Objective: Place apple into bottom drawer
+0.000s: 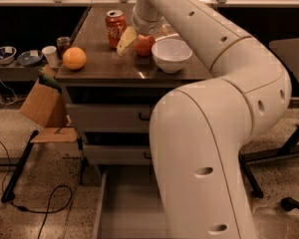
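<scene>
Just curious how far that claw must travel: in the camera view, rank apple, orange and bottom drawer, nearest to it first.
From the gripper, above the tabletop:
1. Apple, right beside it.
2. Orange, at the left front corner.
3. Bottom drawer, open down by the floor.

A dark brown wooden countertop caps a grey cabinet. Near its left front corner lies an orange. Toward the back a red soda can stands upright. Just right of the can the red apple rests on the wood, and close beside it on the right sits a white bowl. The robot's gripper hangs low over the top, right at the apple.
</scene>
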{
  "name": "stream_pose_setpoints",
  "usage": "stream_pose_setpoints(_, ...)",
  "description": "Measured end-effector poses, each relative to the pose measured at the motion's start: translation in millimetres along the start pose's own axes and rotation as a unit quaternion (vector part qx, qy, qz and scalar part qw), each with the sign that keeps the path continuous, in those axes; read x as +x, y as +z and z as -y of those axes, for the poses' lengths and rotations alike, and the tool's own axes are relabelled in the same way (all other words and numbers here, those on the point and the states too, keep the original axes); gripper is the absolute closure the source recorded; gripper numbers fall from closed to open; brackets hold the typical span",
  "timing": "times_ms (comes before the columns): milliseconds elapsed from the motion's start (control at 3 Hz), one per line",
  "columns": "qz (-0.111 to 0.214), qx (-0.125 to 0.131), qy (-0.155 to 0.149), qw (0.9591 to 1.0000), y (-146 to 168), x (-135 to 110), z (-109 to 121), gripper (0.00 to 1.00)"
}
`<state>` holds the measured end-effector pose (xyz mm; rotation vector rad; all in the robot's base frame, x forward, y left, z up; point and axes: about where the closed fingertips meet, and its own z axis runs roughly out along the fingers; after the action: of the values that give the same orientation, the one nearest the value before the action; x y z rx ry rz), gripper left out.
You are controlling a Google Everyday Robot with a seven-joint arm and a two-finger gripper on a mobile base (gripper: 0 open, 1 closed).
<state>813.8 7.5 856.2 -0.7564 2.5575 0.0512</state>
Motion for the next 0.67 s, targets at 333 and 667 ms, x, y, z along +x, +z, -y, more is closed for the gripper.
stream_pose_setpoints(333,-0.015,-0.015,-0.004,0.9998,10.5,8.8,0.2,0.18)
stream_pose_setpoints(667,-0.012,-0.035,-0.006,0.9993,11.9,12.7,-1.0,0.42)
